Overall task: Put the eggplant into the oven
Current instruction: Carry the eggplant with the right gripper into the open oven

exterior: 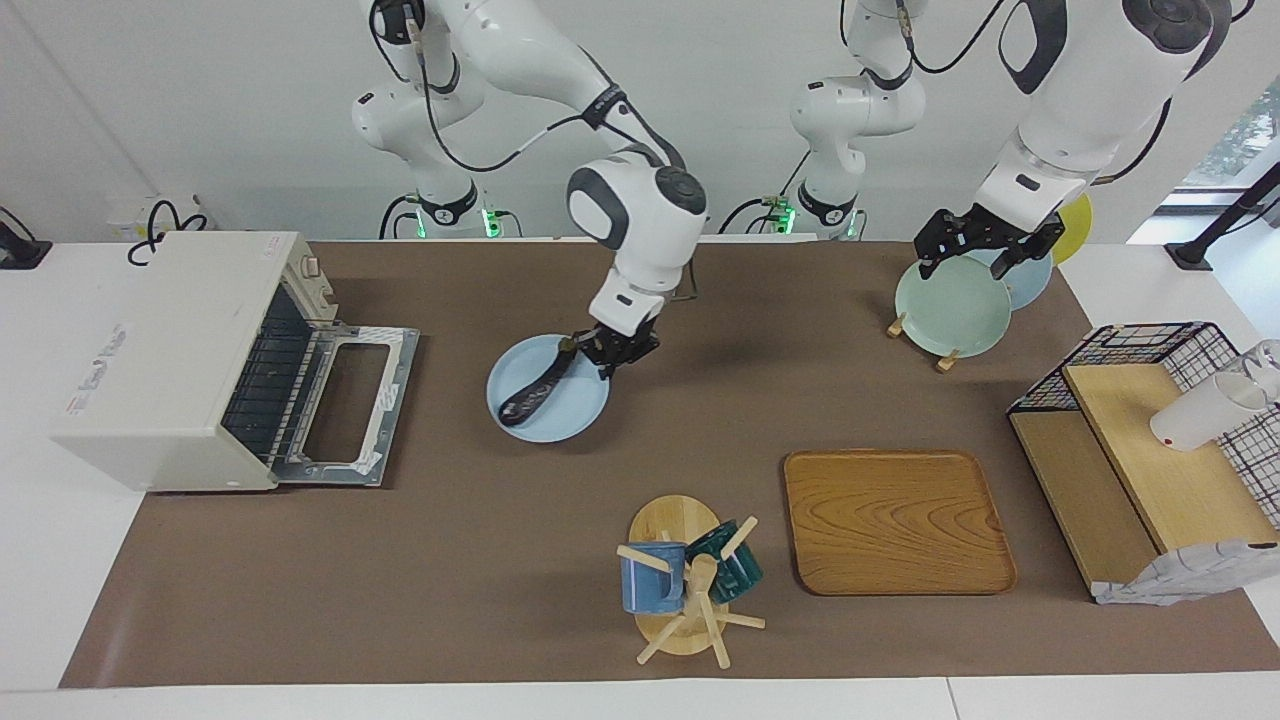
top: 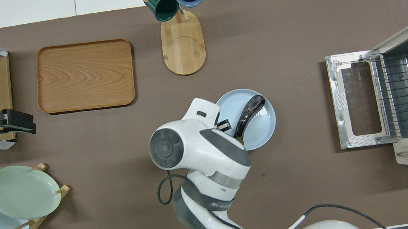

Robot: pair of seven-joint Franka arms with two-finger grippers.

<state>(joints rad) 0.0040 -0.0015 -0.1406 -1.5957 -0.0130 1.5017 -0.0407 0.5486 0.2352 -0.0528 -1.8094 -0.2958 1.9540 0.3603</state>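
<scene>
The dark purple eggplant lies slantwise on a light blue plate in the middle of the table; it also shows in the overhead view on the plate. My right gripper is down at the eggplant's stem end, the end nearer the robots, over the plate's rim. The cream-white oven stands at the right arm's end of the table with its glass door dropped open and the wire rack showing. My left gripper waits open near the plate rack.
A wooden plate rack with a pale green plate is near the left gripper. A wooden tray and a mug tree with two mugs lie farther from the robots. A wire-and-wood shelf stands at the left arm's end.
</scene>
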